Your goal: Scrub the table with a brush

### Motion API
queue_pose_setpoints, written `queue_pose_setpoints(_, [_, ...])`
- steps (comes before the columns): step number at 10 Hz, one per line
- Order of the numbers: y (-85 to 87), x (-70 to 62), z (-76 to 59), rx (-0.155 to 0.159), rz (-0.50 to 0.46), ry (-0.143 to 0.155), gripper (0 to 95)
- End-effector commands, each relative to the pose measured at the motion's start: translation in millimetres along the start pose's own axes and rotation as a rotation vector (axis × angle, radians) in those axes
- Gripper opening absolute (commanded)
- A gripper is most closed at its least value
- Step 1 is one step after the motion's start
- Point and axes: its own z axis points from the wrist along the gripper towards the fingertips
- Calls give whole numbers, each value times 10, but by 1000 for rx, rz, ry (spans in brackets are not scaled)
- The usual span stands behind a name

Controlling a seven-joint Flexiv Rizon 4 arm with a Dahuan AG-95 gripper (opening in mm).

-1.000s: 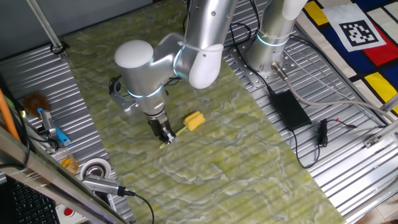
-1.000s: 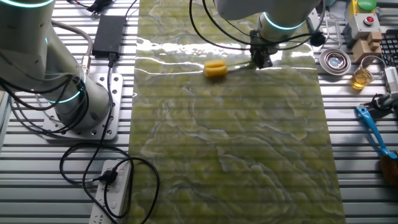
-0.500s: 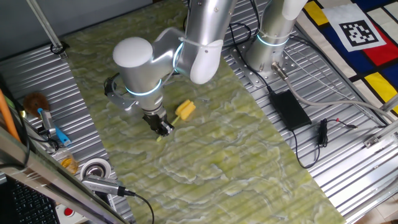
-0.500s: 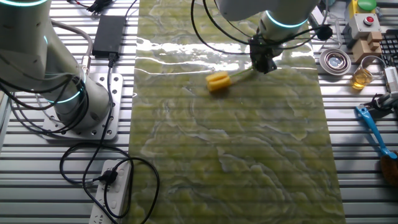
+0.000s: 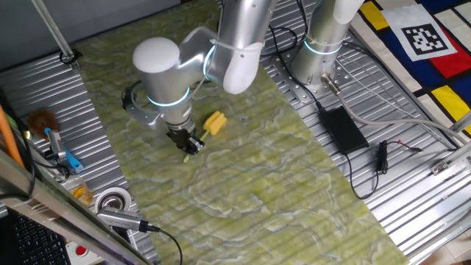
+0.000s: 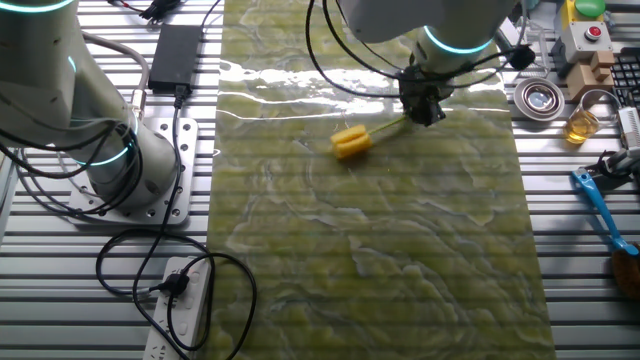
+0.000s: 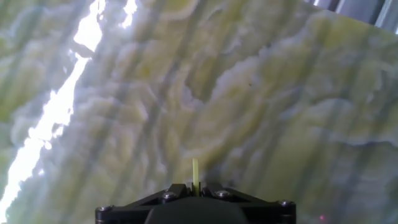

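Both fixed views look steeply down from opposite sides, sharing the table (image 5: 280, 184) and arm; the hand view skims it closely.

Ribbed grey metal panels (image 6: 590, 290) lie on both sides of the work surface. On the left side in the other fixed view, a black power adapter (image 6: 172, 55) rests far back, and a white power strip (image 6: 180, 305) with a black plug lies near the front. On the right, there is a roll of tape (image 6: 538, 97), a small glass jar with yellow liquid (image 6: 582, 123) and a blue-handled tool (image 6: 598, 208). A colourful mat with a black-and-white marker (image 5: 425, 38) covers the far right corner in one fixed view. Bright light reflects as a white streak.
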Motion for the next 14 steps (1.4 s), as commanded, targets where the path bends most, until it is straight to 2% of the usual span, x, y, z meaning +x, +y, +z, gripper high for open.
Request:
queue_pose_setpoints(1, [108,-52,41,-7,79,-16,0])
queue_pose_setpoints(3, [254,-124,15,-7,126,-10,0])
queue_pose_setpoints(9, [627,-261,-24,-22,242,-20,0])
queue_pose_setpoints(12, [643,-261,6,-17,235,-21,0])
queue_pose_setpoints(14, [542,-227,39,-11,185,-24,0])
